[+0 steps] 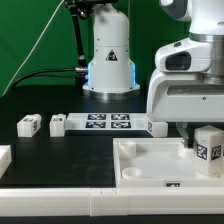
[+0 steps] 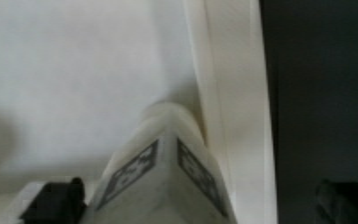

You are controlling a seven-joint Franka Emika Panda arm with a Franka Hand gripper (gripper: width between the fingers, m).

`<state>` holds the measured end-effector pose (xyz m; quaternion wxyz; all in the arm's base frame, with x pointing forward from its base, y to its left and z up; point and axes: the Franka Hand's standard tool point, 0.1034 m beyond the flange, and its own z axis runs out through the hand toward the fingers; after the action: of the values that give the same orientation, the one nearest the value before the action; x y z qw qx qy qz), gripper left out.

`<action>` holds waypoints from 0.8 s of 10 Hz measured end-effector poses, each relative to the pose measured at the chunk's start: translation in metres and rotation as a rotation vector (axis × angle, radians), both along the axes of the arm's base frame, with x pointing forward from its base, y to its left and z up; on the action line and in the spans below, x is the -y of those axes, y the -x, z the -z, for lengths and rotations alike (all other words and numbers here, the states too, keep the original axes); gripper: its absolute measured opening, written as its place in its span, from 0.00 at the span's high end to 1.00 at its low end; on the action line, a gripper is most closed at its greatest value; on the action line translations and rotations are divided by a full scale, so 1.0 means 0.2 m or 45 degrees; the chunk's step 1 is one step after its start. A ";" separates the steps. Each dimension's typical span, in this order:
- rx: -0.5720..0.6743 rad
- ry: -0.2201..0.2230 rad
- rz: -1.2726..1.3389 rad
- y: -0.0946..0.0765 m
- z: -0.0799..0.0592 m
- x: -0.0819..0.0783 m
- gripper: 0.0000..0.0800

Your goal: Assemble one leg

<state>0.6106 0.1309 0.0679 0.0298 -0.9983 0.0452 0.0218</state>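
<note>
**Leg standing in the panel's corner, jaws let go**

With the jaws spread wide and nothing gripped between them, the gripper [image 1: 197, 138] hangs over the white square panel [image 1: 150, 165] at the exterior view's right, close above and just behind the leg [image 1: 208, 146]. That leg stands upright near the panel's right-hand edge, marker face outward; whether it is fully home in a corner socket cannot be told, since its foot is blurred and cut by the picture's edge. In the wrist view the leg [image 2: 163, 165] rises between the two dark fingertips [image 2: 51, 200], clear of both.

If the leg needs seating or turning, my judgement is that the gripper should descend straight, close square on the flat sides, and twist without tilting; a skewed grip could lever the leg out or shift the panel. If it is seated, lift straight up so neither finger catches it.

Spare legs [image 1: 29, 124] lie by the bench's far edge, beside the marker board [image 1: 105, 123].
</note>
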 end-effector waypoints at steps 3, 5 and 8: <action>0.009 -0.018 -0.429 0.00 0.00 0.01 0.19; 0.012 -0.023 -0.486 0.00 0.00 0.01 0.19; 0.011 -0.018 -0.472 0.00 0.00 0.02 0.52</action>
<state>0.6100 0.1272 0.0675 0.0325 -0.9894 -0.1396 0.0229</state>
